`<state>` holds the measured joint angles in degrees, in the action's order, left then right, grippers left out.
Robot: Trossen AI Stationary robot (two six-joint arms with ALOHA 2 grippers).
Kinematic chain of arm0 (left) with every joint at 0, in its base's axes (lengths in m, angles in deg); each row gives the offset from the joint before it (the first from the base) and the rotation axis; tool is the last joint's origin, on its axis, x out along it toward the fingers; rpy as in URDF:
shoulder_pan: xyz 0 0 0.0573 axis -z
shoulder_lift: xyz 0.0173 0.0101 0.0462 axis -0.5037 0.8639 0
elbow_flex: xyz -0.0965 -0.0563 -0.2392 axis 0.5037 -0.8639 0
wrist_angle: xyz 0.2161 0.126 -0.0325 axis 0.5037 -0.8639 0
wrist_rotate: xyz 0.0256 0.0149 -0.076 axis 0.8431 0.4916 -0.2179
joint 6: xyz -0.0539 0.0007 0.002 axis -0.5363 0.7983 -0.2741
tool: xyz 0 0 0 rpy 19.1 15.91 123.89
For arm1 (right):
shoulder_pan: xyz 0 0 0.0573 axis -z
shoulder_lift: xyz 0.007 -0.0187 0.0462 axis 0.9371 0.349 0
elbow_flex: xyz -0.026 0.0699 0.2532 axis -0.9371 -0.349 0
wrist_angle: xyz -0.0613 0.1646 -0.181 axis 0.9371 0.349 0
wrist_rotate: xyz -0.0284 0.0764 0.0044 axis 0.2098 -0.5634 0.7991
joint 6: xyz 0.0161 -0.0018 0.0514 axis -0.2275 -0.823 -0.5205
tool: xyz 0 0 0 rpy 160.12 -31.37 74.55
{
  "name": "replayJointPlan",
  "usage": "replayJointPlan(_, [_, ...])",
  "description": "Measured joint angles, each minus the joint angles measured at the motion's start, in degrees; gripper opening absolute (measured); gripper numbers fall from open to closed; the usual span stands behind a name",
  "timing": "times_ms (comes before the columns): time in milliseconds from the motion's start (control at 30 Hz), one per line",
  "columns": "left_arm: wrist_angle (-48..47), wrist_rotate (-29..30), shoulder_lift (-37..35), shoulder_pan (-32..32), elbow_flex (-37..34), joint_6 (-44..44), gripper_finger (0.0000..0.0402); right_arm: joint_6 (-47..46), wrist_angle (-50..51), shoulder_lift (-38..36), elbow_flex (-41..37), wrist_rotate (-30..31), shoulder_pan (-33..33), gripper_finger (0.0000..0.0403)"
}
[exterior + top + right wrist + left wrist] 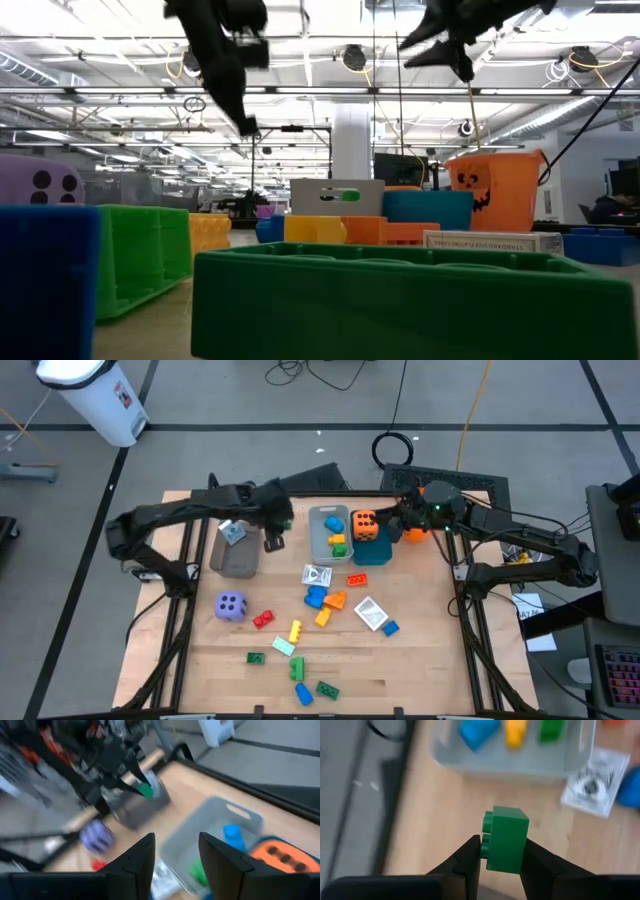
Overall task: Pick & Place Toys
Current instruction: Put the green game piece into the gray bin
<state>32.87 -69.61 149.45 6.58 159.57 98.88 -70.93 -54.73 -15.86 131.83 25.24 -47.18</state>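
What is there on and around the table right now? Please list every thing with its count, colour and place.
table: one, light wood.
light grey bin: one, far middle; blue, yellow and green bricks inside.
teal bin: one, right beside it.
orange die: one, black dots, in the teal bin.
dark grey bin: one, far left; a packet inside.
orange bucket: one, beyond the teal bin.
purple die: one, black dots, left side.
white packets: two, loose, mid-table.
loose bricks: about twelve, mixed colours, scattered middle to near edge.
white container: one, on the floor, far left.
green brick: one, in the left hand.
left hand: between the grey bins, gripping.
right hand: open, empty, near the teal bin.
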Motion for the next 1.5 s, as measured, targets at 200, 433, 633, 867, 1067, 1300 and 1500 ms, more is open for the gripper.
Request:
replayJointPlan(200, [3.3, 4.8, -6.6, 2.5, 1.7, -0.4, 0.0111, -9.4, -12.4, 3.9, 0.0, -8.2, 0.0, 0.0144])
replayJointPlan(433, [3.4, 9.0, -3.8, 8.4, 10.2, 1.1, 0.0122, -17.5, -27.8, 15.1, 0.0, -17.1, 0.0, 0.0166])
replayJointPlan(633, [1.8, 9.5, -0.1, 10.7, 17.1, 1.8, 0.0105, -24.6, -38.7, 23.0, 0.0, -21.8, 0.0, 0.0226])
replayJointPlan(867, [-0.3, 9.6, 4.2, 12.1, 19.1, 4.5, 0.0134, -28.9, -50.9, 27.6, 0.0, -23.9, 0.0, 0.0288])
replayJointPlan(1067, [-0.5, 9.5, 7.6, 13.0, 19.1, 4.9, 0.0109, -29.6, -48.2, 28.5, 0.0, -23.8, 0.0, 0.0301])
replayJointPlan(1300, [0.4, 9.5, 8.0, 13.0, 19.1, 5.7, 0.0128, -25.7, -43.0, 28.5, 0.0, -22.7, 0.0, 0.0298])
replayJointPlan(1500, [1.4, 9.5, 8.6, 13.0, 19.1, 6.1, 0.0116, -24.6, -42.7, 28.5, 0.0, -17.4, -0.3, 0.0299])
